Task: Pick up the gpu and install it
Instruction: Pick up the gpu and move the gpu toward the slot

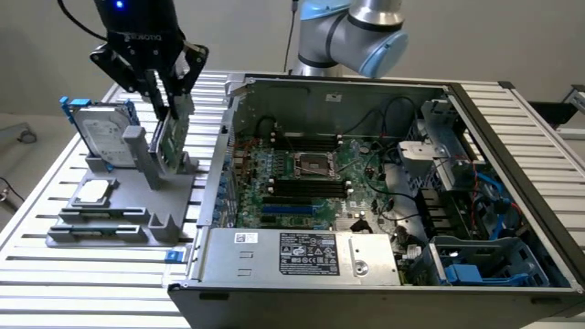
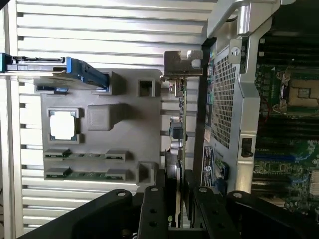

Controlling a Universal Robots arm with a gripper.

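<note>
Grey wall (image 1: 37,55) is seen behind a slatted metal table (image 1: 55,274), on which a grey holder (image 1: 109,205) and an open case (image 1: 274,253) are set. The gpu (image 1: 174,133) is held on edge in the air, its long side laid along the case. Its top edge is pinched by the partly closed gripper (image 1: 167,103)

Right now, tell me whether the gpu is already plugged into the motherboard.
No, the gpu hangs upright in the air beside the case, with the gripper at its top edge.
</note>
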